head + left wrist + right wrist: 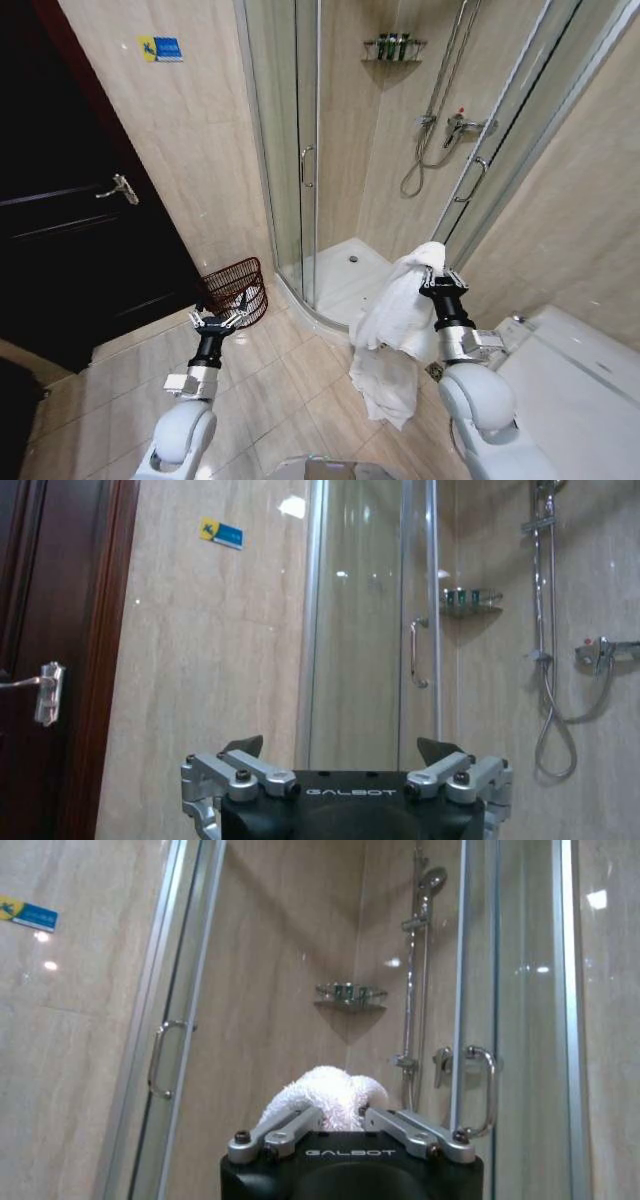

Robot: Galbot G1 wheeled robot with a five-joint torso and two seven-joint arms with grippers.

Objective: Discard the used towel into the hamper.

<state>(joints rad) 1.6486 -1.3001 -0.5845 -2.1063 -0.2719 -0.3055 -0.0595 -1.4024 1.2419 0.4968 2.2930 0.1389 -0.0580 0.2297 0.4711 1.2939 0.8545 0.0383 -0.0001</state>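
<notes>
A white towel (pixel 392 325) hangs in long folds from my right gripper (pixel 440 277), which is shut on its top, raised in front of the shower at the right. The right wrist view shows a bunch of the towel (pixel 325 1095) between the closed fingers. The hamper (pixel 236 290), a dark reddish-brown wire basket, stands on the floor by the wall, left of the shower door. My left gripper (pixel 217 320) is held about level just in front of the hamper, open with nothing in it; in the left wrist view its fingertips (pixel 245 745) stand wide apart.
A glass shower cabin (pixel 310 180) with a white tray (pixel 345 270) fills the corner ahead. A dark door (pixel 70 220) is at the left. A white toilet (pixel 570 370) sits at the right. Tiled floor (pixel 290 380) lies between hamper and towel.
</notes>
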